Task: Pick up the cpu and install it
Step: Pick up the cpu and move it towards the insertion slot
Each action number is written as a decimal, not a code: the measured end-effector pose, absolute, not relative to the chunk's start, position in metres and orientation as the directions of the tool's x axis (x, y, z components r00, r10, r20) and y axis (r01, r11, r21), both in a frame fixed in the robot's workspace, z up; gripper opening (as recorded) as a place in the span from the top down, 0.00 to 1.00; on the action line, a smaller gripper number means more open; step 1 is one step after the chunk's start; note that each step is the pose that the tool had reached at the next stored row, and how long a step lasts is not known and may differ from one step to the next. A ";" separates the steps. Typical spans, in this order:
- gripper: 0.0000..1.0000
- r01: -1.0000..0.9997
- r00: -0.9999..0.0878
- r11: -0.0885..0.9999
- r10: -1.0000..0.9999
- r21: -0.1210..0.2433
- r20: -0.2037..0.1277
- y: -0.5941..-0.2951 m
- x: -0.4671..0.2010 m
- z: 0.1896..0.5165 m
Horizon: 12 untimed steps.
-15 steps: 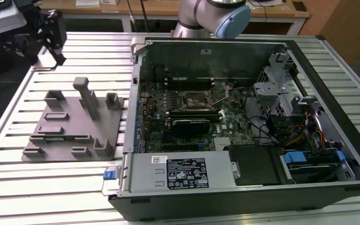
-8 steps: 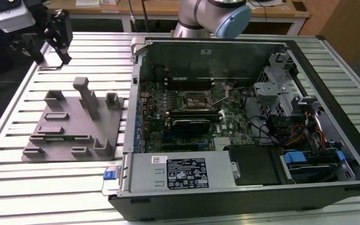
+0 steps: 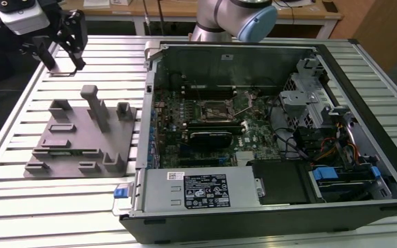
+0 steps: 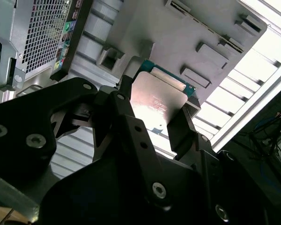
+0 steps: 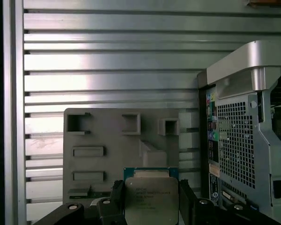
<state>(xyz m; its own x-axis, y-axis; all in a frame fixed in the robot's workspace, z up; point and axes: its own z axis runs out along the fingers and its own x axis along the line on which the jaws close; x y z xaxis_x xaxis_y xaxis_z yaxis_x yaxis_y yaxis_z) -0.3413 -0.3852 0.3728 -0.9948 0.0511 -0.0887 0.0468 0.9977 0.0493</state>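
In both wrist views the cpu (image 5: 151,197) (image 4: 155,101), a thin square chip with a pale metal top and a green edge, sits between two black fingers (image 5: 116,193). My gripper (image 3: 60,59) (image 5: 151,202) (image 4: 157,108) is shut on it, and it hangs above the table at the exterior view's far left, beyond the grey fixture block (image 3: 81,139). The motherboard's empty socket (image 3: 216,109) lies inside the open computer case (image 3: 336,67), well to the exterior view's right of the gripper.
The grey fixture block (image 5: 112,140) has upright posts and recesses below the gripper. The case's perforated rear panel (image 5: 234,140) stands close beside it. A grey labelled power-supply box (image 3: 198,188) fills the case's near corner. The arm's base (image 3: 233,18) rises behind the case.
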 end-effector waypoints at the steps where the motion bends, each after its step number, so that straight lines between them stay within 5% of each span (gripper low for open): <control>1: 0.45 0.047 -0.995 0.998 0.051 0.049 -0.089 -0.385 -0.340 0.373; 12: 0.45 0.047 -0.995 0.998 0.051 0.049 -0.089 -0.383 -0.327 0.373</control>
